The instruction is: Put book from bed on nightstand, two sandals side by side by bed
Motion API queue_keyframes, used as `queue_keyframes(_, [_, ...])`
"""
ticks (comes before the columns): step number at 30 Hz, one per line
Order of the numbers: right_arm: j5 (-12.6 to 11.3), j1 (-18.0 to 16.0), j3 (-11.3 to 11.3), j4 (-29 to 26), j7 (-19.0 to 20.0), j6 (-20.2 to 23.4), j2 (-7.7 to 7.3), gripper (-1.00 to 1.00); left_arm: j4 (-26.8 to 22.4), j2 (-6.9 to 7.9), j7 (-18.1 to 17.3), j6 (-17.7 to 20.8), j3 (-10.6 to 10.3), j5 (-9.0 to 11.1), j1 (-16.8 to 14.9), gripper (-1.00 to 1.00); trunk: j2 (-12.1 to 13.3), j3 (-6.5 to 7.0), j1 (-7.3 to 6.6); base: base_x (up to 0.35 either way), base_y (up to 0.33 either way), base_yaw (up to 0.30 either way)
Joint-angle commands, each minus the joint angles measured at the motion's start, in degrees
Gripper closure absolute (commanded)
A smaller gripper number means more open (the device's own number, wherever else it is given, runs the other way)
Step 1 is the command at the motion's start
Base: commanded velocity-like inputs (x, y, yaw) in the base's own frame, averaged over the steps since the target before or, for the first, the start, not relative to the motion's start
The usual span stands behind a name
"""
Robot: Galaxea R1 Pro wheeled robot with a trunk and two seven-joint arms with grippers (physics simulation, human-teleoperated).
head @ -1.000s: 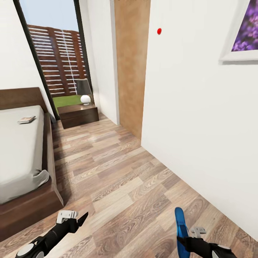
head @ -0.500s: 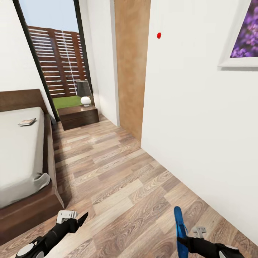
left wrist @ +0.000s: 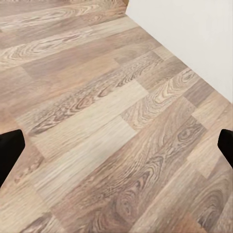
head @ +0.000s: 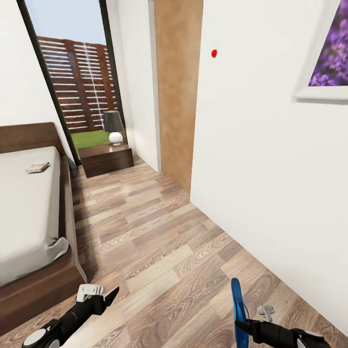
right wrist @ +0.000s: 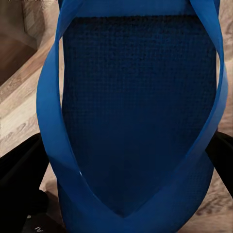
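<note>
Wood-plank floor (head: 159,241) runs between the bed (head: 29,212), at the view's left, and a white wall (head: 270,183). Nightstand (head: 105,158) stands by the window beyond the bed; the book (head: 37,167) lies on the mattress near the headboard. Right tool (head: 243,325) is clamped on a blue sandal (head: 237,309), held upright; left tool (head: 96,295) is spread wide, empty. Advice: carry the sandal steady, set it down sole-flat beside the bed. Since the earlier frame, the view has tilted slightly up.

The book (head: 37,167) lies on the bed (head: 24,212), left; nightstand (head: 106,158) beyond.
</note>
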Motion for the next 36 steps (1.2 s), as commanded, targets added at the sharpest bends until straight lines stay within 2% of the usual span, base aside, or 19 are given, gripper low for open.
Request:
queue_keyframes(1, [-0.55,-0.01,0.12,-0.02,0.18,0.60,-0.03,1.00,-0.05,0.03,-0.06,0.43,-0.06,0.60,-0.02,-1.00,0.39,0.13,-0.23,0.000,0.000,0.000])
queue_keyframes(9, [-0.55,-0.01,0.12,-0.02,0.12,0.59,-0.02,1.00,-0.05,-0.08,-0.05,0.43,-0.11,0.60,-0.02,-1.00,3.60,1.57,-1.99,0.000,0.000,0.000])
queue_keyframes(13, [-0.55,-0.01,0.12,-0.02,0.11,0.59,-0.01,1.00,0.04,-0.97,-0.04,0.43,-0.11,0.54,-0.02,-1.00,5.21,2.29,-2.87,0.000,0.000,0.000])
queue_keyframes(18, [-0.55,-0.01,0.12,0.00,0.11,0.59,0.00,1.00,0.56,-1.24,-0.05,0.43,-0.11,0.51,-0.02,-1.00,7.21,3.18,-3.97,0.000,0.000,0.000])
queue_keyframes(27, [-0.47,-0.01,0.15,-0.01,0.17,0.59,0.05,1.00,0.74,-1.28,-0.05,0.34,-0.11,0.51,-0.02,-1.00,7.21,3.19,-3.97,0.000,0.000,-0.012])
queue_keyframes(36, [-0.46,-0.01,0.16,-0.02,0.19,0.59,0.05,1.00,1.43,-2.40,0.04,0.34,-0.11,0.43,-0.02,-1.00,7.21,3.47,-3.97,0.000,0.000,-0.240])
